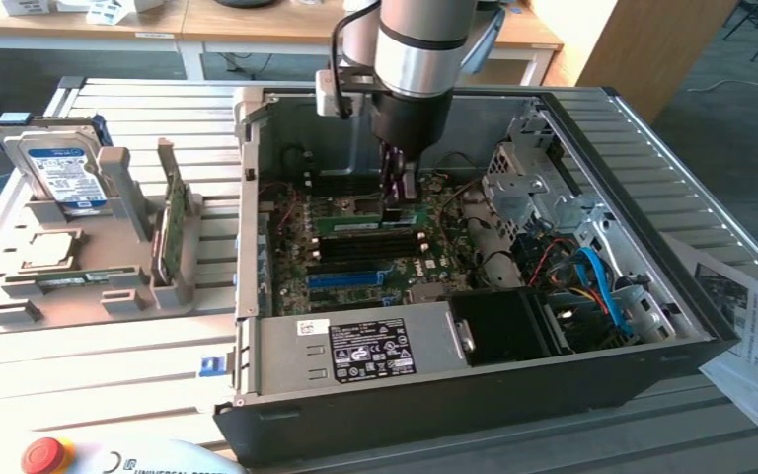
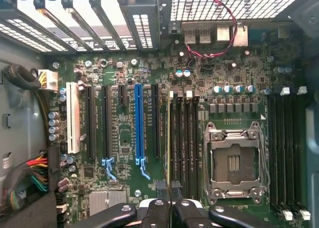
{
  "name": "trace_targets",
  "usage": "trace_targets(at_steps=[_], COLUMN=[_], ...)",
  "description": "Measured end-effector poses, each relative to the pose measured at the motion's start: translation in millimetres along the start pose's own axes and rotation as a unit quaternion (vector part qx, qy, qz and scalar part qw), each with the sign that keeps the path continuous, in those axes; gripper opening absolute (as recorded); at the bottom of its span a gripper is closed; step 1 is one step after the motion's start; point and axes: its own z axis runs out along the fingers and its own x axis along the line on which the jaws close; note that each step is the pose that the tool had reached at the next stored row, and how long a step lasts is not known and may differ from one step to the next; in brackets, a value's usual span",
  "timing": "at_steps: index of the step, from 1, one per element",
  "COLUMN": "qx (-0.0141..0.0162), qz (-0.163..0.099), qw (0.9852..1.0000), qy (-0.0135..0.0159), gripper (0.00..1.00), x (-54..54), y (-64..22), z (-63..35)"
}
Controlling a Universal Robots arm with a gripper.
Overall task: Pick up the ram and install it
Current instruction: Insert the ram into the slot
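Note:
In the exterior view my gripper [image 1: 401, 202] reaches down into the open computer case [image 1: 643, 365], over the motherboard's memory slots. It is shut on the ram [image 1: 352, 221], a narrow green stick lying lengthwise along the slots. In the wrist view the ram [image 2: 168, 133] shows edge-on as a thin pale line running away from my gripper [image 2: 168, 193]. It lines up with the outermost black memory slot [image 2: 174, 138], on the side of the blue slot [image 2: 139, 123]. Whether it sits fully down in the slot, I cannot tell.
Three more black memory slots lie beside the CPU socket [image 2: 234, 163]. The power supply [image 1: 366, 351] and cables [image 1: 590, 276] crowd the case's near side. At the exterior view's left, a grey tray [image 1: 135, 296] holds a hard drive [image 1: 63, 173] and a green card on edge [image 1: 169, 232].

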Motion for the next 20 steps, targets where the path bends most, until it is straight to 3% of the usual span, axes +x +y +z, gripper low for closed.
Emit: trace_targets(at_steps=[14,20], qx=[0.0,0.0], qz=[0.0,0.0], qw=[1.0,1.0], qy=[0.0,0.0001], gripper=[0.12,0.12], x=[-0.4,-0.4], y=[1.7,1.8], z=[20.1,20.7])
